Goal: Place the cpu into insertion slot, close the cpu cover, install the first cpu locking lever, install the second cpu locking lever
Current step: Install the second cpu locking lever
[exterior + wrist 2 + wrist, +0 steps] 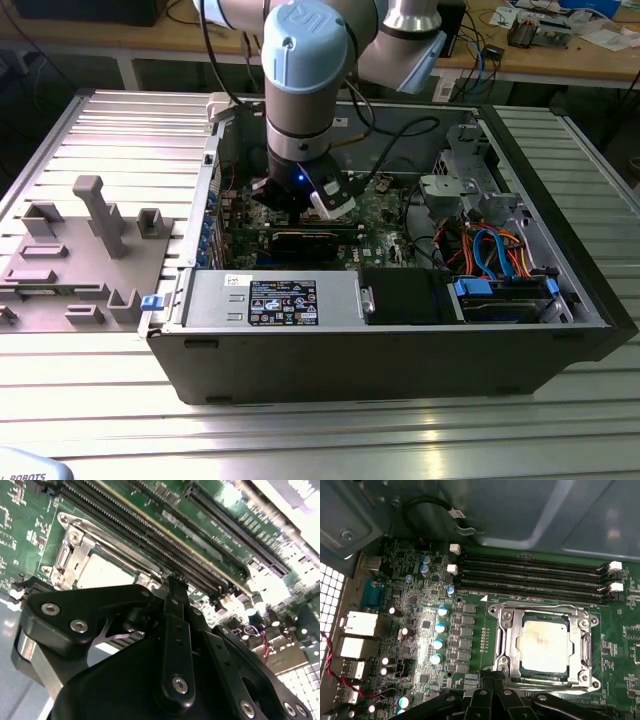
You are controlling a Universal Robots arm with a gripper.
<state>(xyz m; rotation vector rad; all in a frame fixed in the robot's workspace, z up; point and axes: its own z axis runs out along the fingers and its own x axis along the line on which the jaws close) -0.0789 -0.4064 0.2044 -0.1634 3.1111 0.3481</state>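
The cpu (543, 645), a pale silver-grey square, lies flat in the insertion slot (592, 682) on the green board. The silvery cpu cover (507, 635) is down around it, and the chip's top shows through the cover's square opening. A thin metal lever rod (115, 542) lies along the socket's side next to the memory slots. My black gripper (492, 680) is shut, its tips at the socket's edge beside the memory slots. In the second wrist view the gripper (174, 582) stands just beside the cpu (102, 572). In the exterior view the gripper (285, 200) is low inside the computer case.
Long black memory slots (530, 572) run beside the socket. A row of capacitors (440, 627) stands on its other side. The case walls close in all around, with a drive cage and cables (490, 250) and a power supply (280, 300). A grey fixture (90, 240) lies at the exterior view's left.
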